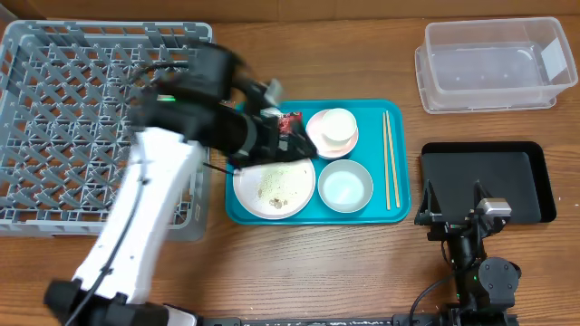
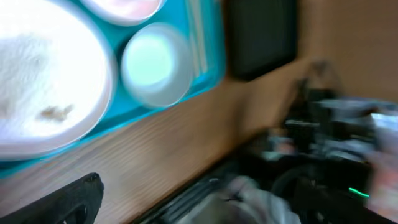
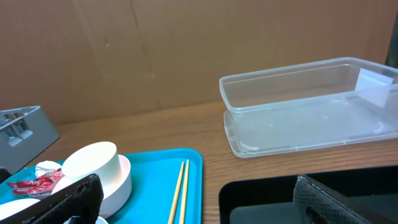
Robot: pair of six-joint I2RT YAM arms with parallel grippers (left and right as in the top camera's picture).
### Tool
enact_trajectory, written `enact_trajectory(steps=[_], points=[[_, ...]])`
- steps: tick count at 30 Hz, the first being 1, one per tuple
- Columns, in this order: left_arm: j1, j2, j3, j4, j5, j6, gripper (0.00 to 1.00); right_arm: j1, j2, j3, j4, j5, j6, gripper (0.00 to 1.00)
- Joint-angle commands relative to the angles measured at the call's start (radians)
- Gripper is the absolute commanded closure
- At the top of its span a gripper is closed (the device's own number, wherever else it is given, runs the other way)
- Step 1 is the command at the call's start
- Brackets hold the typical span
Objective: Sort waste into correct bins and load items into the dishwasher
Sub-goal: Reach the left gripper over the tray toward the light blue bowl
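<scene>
Reaching to 12 o'clock of the plate [image 1: 274, 186], your left pincer [image 1: 284, 134] sits at the red wrapper [image 1: 291, 119]; it is wide open.

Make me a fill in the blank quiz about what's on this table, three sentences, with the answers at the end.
1. The chopsticks lie on the ___ tray.
2. The food scraps sit on the round white ___.
3. The small white cup stands inside a pale ___.
Missing words: teal; plate; bowl.
</scene>
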Motion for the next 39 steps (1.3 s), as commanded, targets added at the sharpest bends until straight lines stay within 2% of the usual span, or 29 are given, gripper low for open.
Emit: enact_trajectory(steps=[1,3,5,11,15,19,22,26,28,31,35,39], points=[[-0.169,0.027,0.027,-0.031,-0.568,-0.27,0.0,0.004,-0.01,-0.01,0.005,0.009,-0.007,0.0],[-0.224,0.048,0.027,-0.034,-0.705,-0.333,0.0,0.004,-0.01,-0.01,0.005,0.009,-0.007,0.0],[-0.234,0.062,0.027,-0.023,-0.731,-0.353,0.0,0.004,-0.01,-0.01,0.005,0.009,-0.007,0.0],[-0.209,0.078,0.026,0.104,-0.613,-0.361,0.0,0.004,-0.01,-0.01,0.005,0.009,-0.007,0.0],[-0.21,0.091,0.024,0.175,-0.603,-0.385,0.0,0.004,-0.01,-0.01,0.005,0.009,-0.007,0.0],[-0.211,0.117,0.024,0.183,-0.58,-0.447,0.0,0.004,-0.01,-0.01,0.005,0.009,-0.007,0.0],[-0.211,0.151,0.024,0.176,-0.614,-0.444,0.18,0.004,-0.01,-0.01,0.005,0.009,-0.007,0.0],[-0.21,0.226,0.024,0.173,-0.679,-0.444,0.24,0.004,-0.01,-0.01,0.005,0.009,-0.007,0.0],[-0.209,0.266,0.024,0.172,-0.658,-0.458,0.37,0.004,-0.01,-0.01,0.005,0.009,-0.007,0.0],[-0.212,0.327,0.024,0.185,-0.634,-0.459,0.47,0.004,-0.01,-0.01,0.005,0.009,-0.007,0.0],[-0.212,0.388,0.024,0.211,-0.671,-0.459,0.53,0.004,-0.01,-0.01,0.005,0.009,-0.007,0.0],[-0.211,0.435,0.024,0.222,-0.69,-0.459,0.52,0.004,-0.01,-0.01,0.005,0.009,-0.007,0.0]])
